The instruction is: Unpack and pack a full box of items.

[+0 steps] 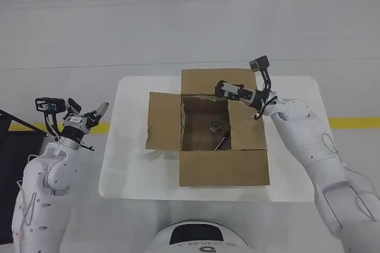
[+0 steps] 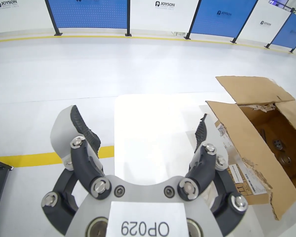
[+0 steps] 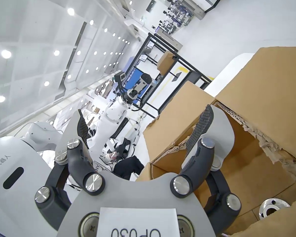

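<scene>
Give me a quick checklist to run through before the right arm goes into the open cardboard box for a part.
1. Brown cardboard box flaps folded open: ok.
2. Right gripper open and empty: ok.
3. Right gripper above the round silver metal flange: not ok; it hangs at the box's far rim.
4. Left gripper open, empty, beside the white table, away from the box: ok.
5. Flange lying free of the dark metal part beside it: cannot tell.
</scene>
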Available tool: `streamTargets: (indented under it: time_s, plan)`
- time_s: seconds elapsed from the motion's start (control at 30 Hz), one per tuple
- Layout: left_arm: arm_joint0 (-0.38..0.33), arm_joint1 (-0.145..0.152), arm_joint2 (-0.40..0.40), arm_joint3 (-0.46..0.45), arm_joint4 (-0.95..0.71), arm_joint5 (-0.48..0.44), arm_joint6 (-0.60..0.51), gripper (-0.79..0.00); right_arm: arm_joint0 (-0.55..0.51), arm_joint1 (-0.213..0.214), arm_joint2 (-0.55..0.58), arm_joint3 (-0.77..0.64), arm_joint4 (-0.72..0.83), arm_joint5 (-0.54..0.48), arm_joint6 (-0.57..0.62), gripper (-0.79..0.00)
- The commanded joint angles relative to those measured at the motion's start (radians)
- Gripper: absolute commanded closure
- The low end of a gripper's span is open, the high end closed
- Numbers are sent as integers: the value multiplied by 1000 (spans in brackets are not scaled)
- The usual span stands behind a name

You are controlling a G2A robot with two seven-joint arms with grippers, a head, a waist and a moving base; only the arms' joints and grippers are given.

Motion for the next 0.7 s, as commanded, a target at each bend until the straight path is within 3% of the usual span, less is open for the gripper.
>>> streamTargets:
  time_s: [0.0,0.13,0.3,0.43,0.67]
  plan:
    - [4,-1,-5,4,0,15,11,-785,-1,0,0,-1,0,0,0,-785]
    - [38,-1,-9,-59,54,50,36,-785,-13,5,7,-14,-73,55,-54,-785]
    - [13,0,61,-178,100,18,-21,-785,-103,50,129,-32,-148,58,-152,-785]
    - [-70,0,185,-241,121,-61,-126,-785,-225,94,257,-101,-138,79,-160,-785]
    - [-301,-14,456,-184,23,-157,-380,-785,-454,144,452,-277,-100,109,-197,-785]
